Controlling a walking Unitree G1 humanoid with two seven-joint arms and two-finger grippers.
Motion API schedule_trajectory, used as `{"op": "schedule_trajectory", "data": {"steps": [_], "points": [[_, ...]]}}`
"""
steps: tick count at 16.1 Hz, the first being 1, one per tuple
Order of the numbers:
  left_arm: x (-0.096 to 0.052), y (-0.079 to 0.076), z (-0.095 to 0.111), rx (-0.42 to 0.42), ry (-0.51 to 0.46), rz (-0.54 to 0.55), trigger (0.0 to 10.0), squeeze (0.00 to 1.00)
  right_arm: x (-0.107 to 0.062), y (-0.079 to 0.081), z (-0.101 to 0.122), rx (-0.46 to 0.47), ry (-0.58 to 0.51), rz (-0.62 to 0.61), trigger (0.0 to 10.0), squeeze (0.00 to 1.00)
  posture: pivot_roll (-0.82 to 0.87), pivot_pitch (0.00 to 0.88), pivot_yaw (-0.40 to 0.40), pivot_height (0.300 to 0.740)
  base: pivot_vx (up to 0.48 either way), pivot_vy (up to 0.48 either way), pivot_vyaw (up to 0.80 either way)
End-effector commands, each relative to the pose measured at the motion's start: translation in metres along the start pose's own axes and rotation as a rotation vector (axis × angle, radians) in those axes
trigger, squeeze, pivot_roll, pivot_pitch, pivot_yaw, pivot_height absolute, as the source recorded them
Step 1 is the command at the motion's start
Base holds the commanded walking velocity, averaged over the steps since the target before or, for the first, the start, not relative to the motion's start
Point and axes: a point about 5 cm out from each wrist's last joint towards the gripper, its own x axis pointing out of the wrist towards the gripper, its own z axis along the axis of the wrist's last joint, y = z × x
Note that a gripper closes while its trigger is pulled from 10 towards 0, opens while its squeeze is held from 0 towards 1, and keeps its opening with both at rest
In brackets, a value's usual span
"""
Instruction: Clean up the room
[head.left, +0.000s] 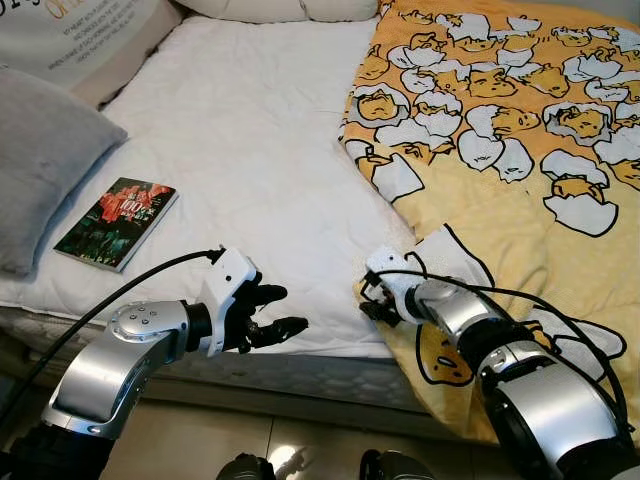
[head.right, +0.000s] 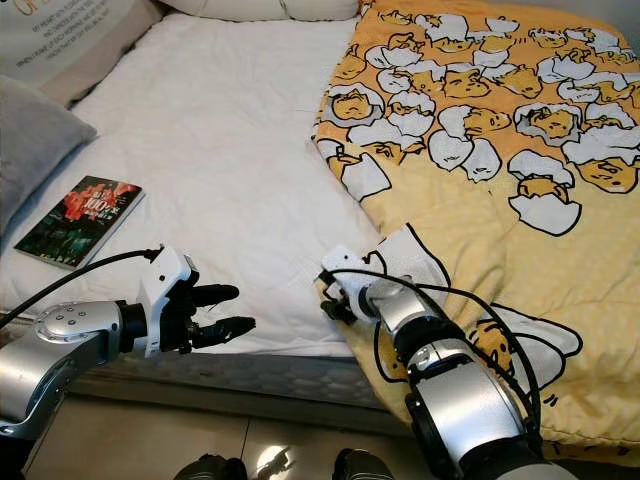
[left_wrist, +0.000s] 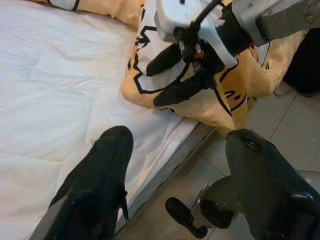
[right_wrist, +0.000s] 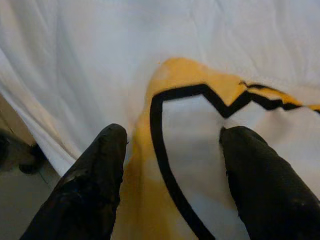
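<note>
A yellow blanket (head.left: 500, 200) printed with cartoon eggs covers the right half of the bed, and its near corner (right_wrist: 190, 115) hangs at the front edge. My right gripper (head.left: 368, 300) is open at that corner, both fingers above the cloth (right_wrist: 175, 135). My left gripper (head.left: 283, 310) is open and holds nothing, hovering over the front edge of the white sheet (head.left: 240, 150), a short way left of the right gripper. A book (head.left: 118, 222) with a red and dark cover lies flat on the sheet at the left.
A grey pillow (head.left: 40, 170) lies at the left edge beside the book. A printed cushion (head.left: 80, 40) and a white pillow (head.left: 290, 8) sit at the head of the bed. Tiled floor (head.left: 250, 440) runs below the mattress edge.
</note>
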Motion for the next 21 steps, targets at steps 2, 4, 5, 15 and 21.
{"op": "schedule_trajectory", "data": {"steps": [2,4,5,15,21], "points": [[-0.001,-0.002,0.000,0.014,0.014,-0.006,10.0,0.00,0.002,0.004,-0.013,-0.017,0.038,-0.012,10.0,0.00,0.00,0.112,0.010,0.740,0.000,0.000,0.00],[-0.001,-0.003,0.000,0.016,0.015,-0.006,10.0,0.00,0.003,0.004,-0.016,-0.025,0.045,-0.029,0.7,0.00,0.00,0.108,0.009,0.740,0.000,0.000,0.00],[-0.001,-0.003,0.000,0.018,0.016,-0.006,10.0,0.00,0.004,0.005,-0.018,-0.027,0.049,-0.030,0.0,0.00,0.00,0.107,0.011,0.740,0.000,0.000,0.00],[0.000,-0.004,-0.001,0.024,0.023,-0.013,10.0,0.00,0.007,0.014,-0.028,-0.026,0.073,-0.018,0.0,0.00,0.00,0.095,0.013,0.740,0.000,0.000,0.00],[-0.001,-0.004,0.000,0.025,0.020,-0.009,10.0,0.00,0.007,0.015,-0.029,-0.004,0.069,-0.017,0.0,0.00,0.01,0.099,0.015,0.740,0.000,0.000,0.00]]}}
